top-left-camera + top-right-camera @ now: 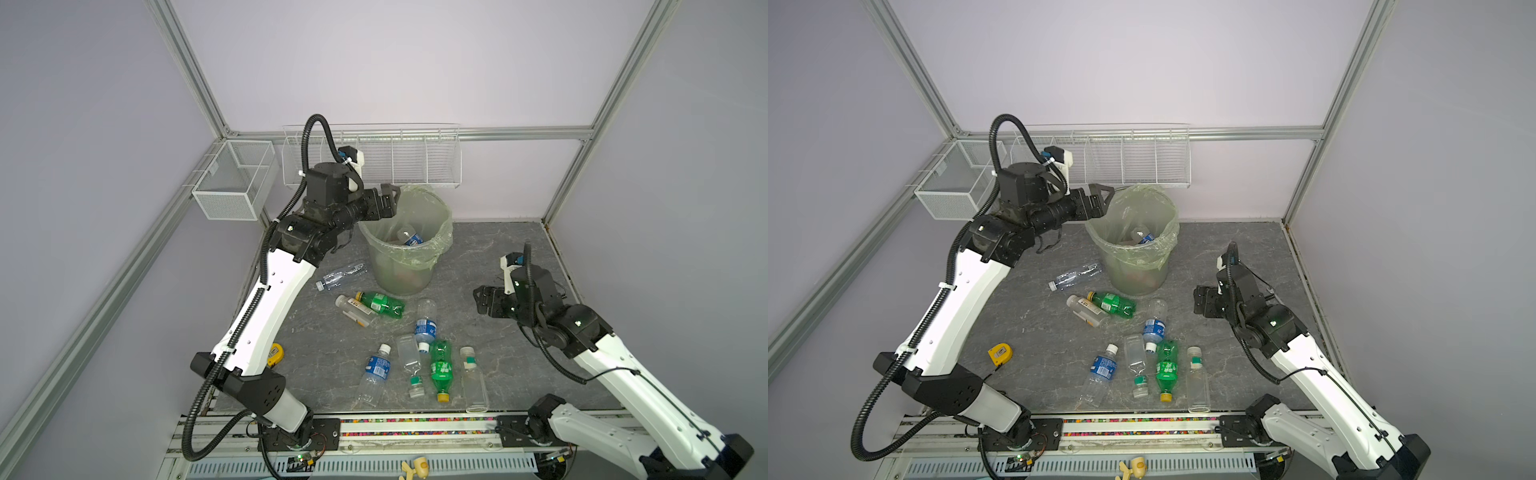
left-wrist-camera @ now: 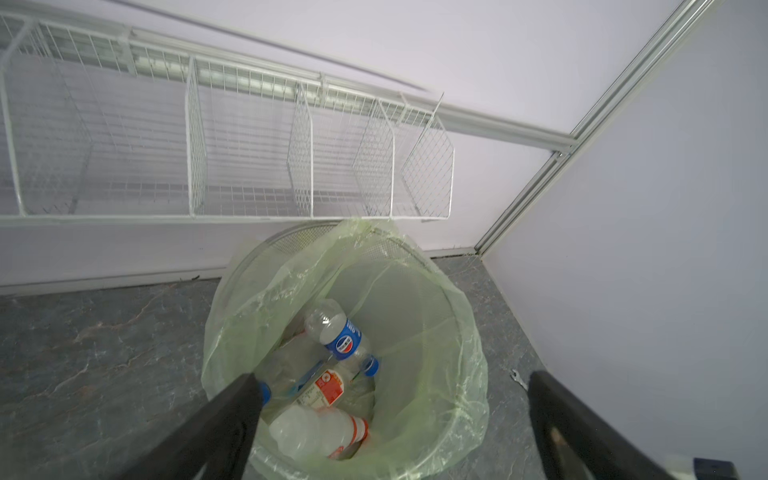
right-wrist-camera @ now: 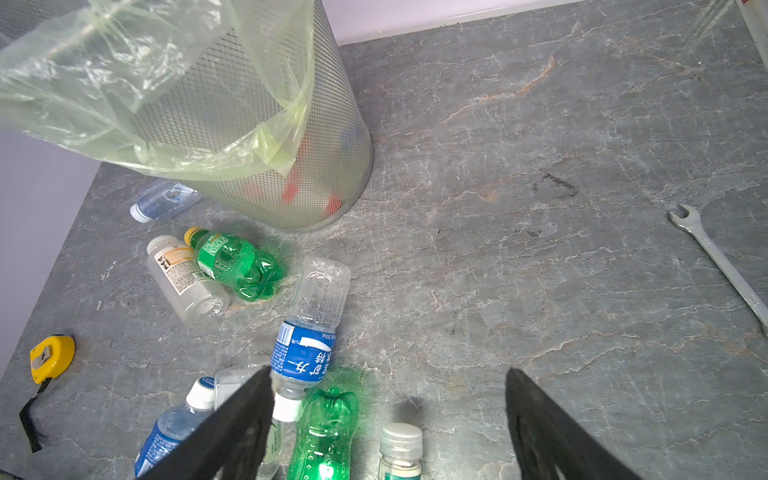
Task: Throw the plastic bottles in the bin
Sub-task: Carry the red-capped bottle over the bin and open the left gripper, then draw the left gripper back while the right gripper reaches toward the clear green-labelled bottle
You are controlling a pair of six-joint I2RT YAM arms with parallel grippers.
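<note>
Black left fingers [image 2: 216, 432] fill the near edge of the left wrist view, spread wide and empty, poised above the open mouth of the bin [image 2: 469, 332], which stands at the back of the table [image 1: 498, 249]. That view alone looks down onto its contents: a blue-labelled bottle [image 2: 343, 340] lying over several clear ones with red-orange labels. In both top views only the blue label shows. Eight plastic bottles [image 1: 376, 374] lie on their sides in front of the bin, from a clear one [image 1: 340, 275] at its foot, past a green one [image 1: 380, 303], to a clear one with a green collar [image 1: 473, 382]. They look empty, so they are probably very light, thin-walled and smooth, likely to dent, roll or squirt out of a hard pinch. I would close across the labelled mid-body, square to the long axis. Further right, the right fingers [image 3: 232, 428] hang low beside the heap, also wide and empty. The right wrist view adds the bin's mesh wall and a wrench [image 3: 723, 266] lying well apart from the bottles, which I cannot find in the top views.
</note>
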